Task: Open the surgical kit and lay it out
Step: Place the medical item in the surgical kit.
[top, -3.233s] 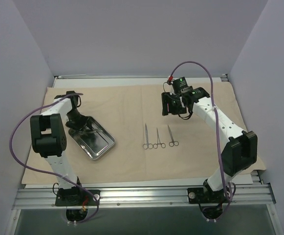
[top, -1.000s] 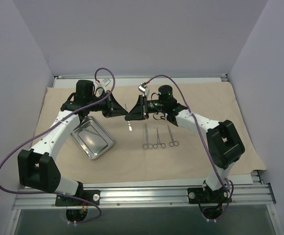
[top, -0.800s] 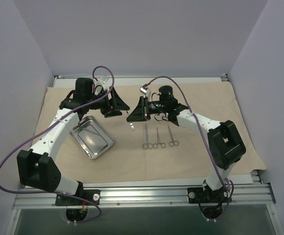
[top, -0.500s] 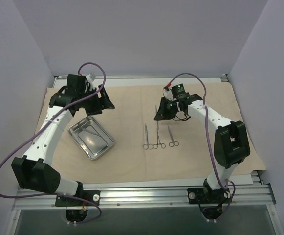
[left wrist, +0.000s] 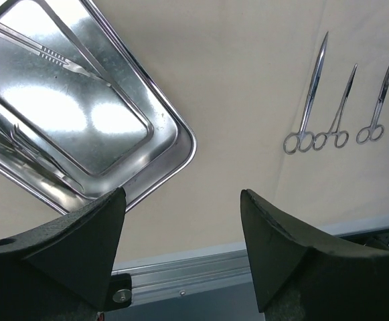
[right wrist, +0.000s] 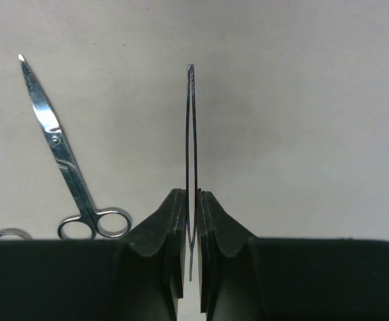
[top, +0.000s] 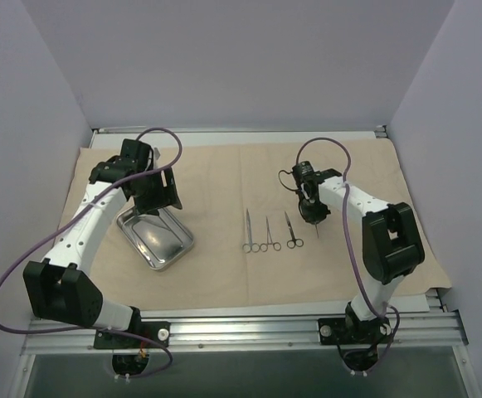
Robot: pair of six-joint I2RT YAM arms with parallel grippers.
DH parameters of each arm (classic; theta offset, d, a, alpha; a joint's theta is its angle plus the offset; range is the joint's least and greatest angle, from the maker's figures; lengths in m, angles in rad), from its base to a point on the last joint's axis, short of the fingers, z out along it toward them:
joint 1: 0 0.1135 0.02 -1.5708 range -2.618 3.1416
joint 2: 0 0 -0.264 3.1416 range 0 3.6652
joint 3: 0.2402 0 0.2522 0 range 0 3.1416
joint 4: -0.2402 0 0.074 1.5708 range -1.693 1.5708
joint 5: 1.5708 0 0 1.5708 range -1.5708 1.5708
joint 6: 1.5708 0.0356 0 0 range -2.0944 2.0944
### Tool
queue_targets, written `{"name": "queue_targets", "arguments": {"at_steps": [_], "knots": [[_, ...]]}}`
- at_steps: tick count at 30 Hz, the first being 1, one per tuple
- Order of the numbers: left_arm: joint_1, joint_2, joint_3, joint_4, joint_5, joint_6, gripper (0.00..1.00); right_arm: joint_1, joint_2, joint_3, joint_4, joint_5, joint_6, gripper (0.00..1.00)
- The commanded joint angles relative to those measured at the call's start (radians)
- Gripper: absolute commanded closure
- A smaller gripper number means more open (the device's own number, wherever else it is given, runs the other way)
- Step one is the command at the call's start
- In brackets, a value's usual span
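Over beige cloth wrap (top: 224, 174), right end effector (right wrist: 193, 200) pinches tweezers (right wrist: 191, 134), tips pointing nearward; left end effector (left wrist: 181, 194) spread.

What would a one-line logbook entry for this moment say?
right jaws: shut on tweezers, beside laid-out row | left jaws: open, empty, by tray | row: three ring-handled instruments on cloth

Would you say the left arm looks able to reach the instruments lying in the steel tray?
Probably yes: the left claw hangs open well above the steel tray, the instruments lie uncovered inside it, and nothing stands between.
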Motion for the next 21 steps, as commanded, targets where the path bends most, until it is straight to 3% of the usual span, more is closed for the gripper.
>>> {"name": "queue_targets", "arguments": {"at_steps": [1, 7, 18, 21], "knots": [[0.005, 0.030, 0.014, -0.019, -0.008, 0.025, 0.23, -0.006, 0.025, -0.006, 0.006, 0.064, -0.046, 1.00], [0.005, 0.045, -0.013, -0.045, -0.013, 0.012, 0.25, -0.007, 0.078, 0.014, 0.037, -0.038, -0.026, 1.00], [0.011, 0.076, -0.023, -0.077, -0.060, -0.022, 0.26, -0.006, 0.127, -0.031, 0.064, -0.082, -0.006, 1.00], [0.014, 0.102, -0.016, -0.099, -0.070, -0.042, 0.25, -0.006, 0.131, -0.032, 0.057, -0.082, 0.000, 0.88]]}}
